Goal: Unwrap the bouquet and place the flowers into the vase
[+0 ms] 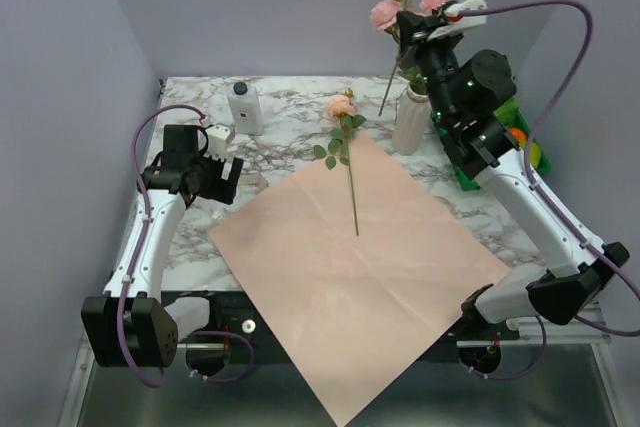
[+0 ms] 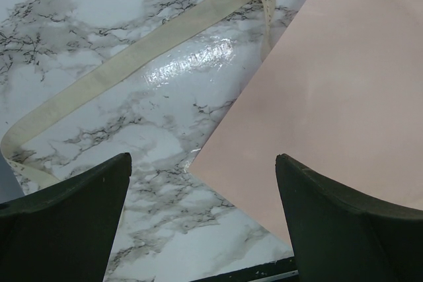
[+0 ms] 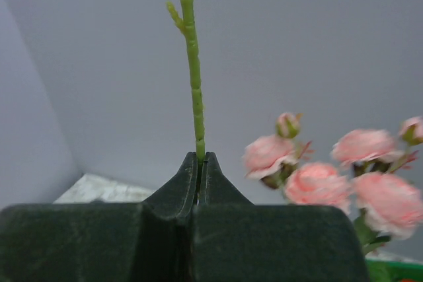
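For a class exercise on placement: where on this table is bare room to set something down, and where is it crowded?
Bare marble lies between the bottle and the loose rose, and right of the paper. Crowded around the vase and green crate.

The clamped stem [image 3: 192,64] runs off the top edge, and the pink roses [image 3: 317,183] beside it are blurred.

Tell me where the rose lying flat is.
Top view, centre: the rose lies on the pink paper, bloom past its far edge, just left of the vase.
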`<state>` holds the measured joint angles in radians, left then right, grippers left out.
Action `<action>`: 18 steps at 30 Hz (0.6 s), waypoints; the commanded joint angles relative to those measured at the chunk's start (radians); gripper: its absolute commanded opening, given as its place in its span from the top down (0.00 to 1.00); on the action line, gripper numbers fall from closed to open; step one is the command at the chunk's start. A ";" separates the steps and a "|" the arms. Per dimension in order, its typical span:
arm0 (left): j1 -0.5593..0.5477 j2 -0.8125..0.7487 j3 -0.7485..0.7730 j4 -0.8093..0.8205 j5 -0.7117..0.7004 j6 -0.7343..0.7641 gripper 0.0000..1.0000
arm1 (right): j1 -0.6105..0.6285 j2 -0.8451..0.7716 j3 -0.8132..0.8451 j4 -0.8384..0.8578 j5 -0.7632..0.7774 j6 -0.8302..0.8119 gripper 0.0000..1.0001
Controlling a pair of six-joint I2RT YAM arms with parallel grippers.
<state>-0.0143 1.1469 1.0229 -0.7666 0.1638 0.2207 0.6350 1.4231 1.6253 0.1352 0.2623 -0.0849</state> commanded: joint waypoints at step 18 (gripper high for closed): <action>0.005 0.105 0.039 0.032 -0.004 0.037 0.01 | -0.267 0.089 -0.185 0.622 0.115 -0.177 0.99</action>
<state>-0.0143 1.2263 1.0252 -0.7532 0.1642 0.2409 0.3790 1.4925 1.4590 0.6281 0.3588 -0.2291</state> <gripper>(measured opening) 0.988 0.021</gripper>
